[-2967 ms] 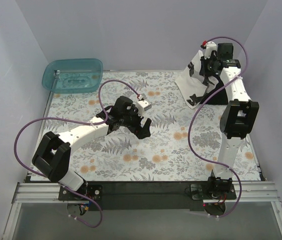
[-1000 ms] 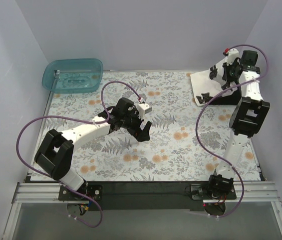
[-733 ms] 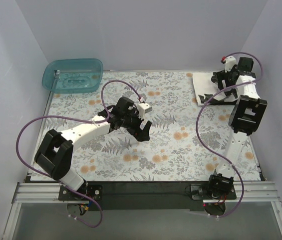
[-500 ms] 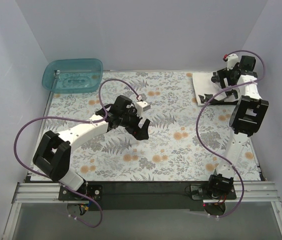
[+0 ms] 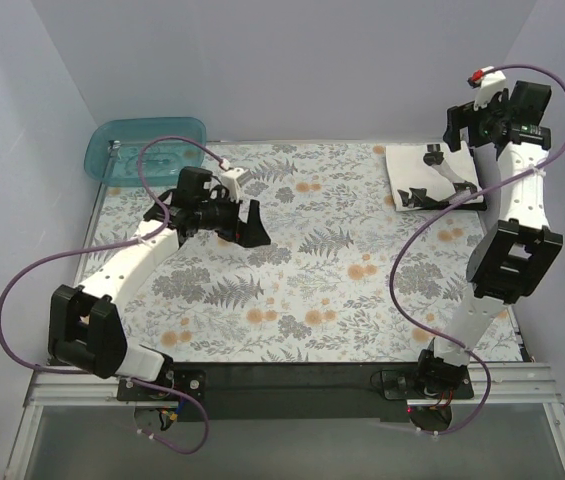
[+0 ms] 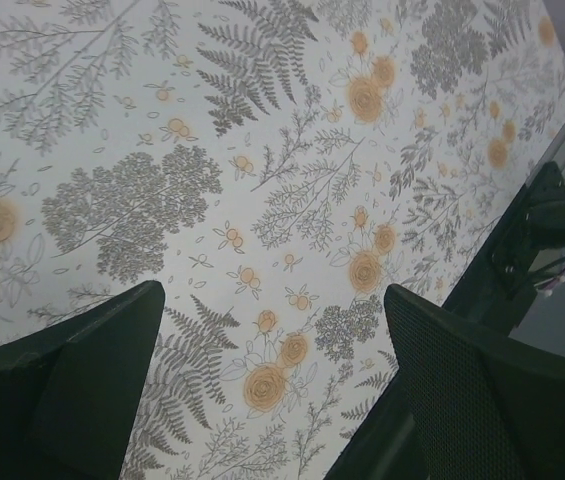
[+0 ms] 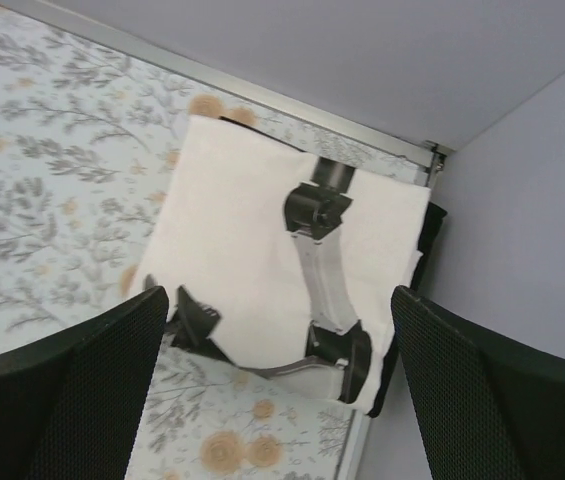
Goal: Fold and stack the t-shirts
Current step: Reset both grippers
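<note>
Floral-cloth surface (image 5: 342, 290), far right corner: the cream t-shirt (image 5: 408, 170) lies folded flat over the black t-shirt (image 7: 429, 240), whose edge peeks out, the right claw (image 7: 274, 300) hanging wide open above them and the left claw (image 6: 272, 295) open, empty, well apart toward the teal tub (image 5: 147, 150).

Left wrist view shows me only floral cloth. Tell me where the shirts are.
Observer: The cream shirt lies folded in the far right corner of the table.
Operator: Report the black one.
Observer: The black shirt lies under the cream one; only its edge shows.
Operator: Give me the right jaws.
Observer: They are open and empty, high above that stack.
</note>
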Robot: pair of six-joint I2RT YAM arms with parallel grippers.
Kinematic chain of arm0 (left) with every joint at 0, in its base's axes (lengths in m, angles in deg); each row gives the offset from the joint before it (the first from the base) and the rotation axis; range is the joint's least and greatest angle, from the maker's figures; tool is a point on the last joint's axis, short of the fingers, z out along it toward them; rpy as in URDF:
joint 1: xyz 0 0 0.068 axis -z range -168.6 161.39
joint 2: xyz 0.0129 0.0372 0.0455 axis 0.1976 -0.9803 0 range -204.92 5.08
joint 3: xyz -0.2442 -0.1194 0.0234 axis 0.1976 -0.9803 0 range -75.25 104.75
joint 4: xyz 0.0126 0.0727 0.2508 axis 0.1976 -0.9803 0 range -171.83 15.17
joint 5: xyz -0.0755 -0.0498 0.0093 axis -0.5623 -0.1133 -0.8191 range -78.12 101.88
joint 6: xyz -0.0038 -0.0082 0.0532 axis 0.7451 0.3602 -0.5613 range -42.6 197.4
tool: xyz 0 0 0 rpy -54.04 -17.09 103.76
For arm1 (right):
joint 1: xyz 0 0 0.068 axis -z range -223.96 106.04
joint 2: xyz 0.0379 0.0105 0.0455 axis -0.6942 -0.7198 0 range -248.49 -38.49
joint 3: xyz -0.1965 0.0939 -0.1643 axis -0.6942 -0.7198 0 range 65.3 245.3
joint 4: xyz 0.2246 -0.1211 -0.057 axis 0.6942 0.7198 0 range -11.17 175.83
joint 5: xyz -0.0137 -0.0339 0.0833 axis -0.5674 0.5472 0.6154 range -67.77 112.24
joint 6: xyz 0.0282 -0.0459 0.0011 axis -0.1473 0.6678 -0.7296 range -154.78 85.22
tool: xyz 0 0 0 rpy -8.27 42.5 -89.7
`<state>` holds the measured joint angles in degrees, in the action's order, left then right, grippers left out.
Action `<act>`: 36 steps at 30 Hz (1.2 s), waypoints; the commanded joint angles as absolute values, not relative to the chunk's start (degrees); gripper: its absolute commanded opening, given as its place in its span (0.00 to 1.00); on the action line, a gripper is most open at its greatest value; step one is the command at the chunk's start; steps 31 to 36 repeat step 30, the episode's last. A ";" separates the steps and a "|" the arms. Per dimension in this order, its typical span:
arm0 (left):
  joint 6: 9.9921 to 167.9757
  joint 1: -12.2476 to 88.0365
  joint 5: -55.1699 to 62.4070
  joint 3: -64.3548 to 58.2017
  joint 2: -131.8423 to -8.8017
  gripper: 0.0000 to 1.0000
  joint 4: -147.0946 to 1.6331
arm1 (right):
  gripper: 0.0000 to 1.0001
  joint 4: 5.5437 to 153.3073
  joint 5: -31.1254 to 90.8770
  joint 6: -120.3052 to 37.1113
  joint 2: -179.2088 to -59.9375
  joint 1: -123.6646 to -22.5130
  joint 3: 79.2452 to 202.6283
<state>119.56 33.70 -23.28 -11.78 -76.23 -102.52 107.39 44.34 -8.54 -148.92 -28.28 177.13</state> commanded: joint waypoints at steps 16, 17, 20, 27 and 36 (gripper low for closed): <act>113.27 6.65 -25.04 -7.80 -76.40 0.92 -118.17 | 0.98 122.51 56.52 -8.87 -116.12 -35.96 136.16; 112.74 6.65 -24.51 -9.49 -74.74 0.92 -117.99 | 0.98 122.42 55.82 -8.25 -115.06 -36.57 131.44; 110.37 6.65 -23.19 -15.73 -71.40 0.92 -117.11 | 0.98 121.02 52.30 -6.48 -110.84 -39.21 123.78; 109.48 6.82 -21.26 -23.04 -66.29 0.92 -115.53 | 0.98 118.38 47.37 -7.01 -104.24 -43.78 116.63; 109.75 6.74 -20.38 -21.73 -66.11 0.92 -115.88 | 0.98 118.21 47.90 -8.23 -104.23 -43.87 117.68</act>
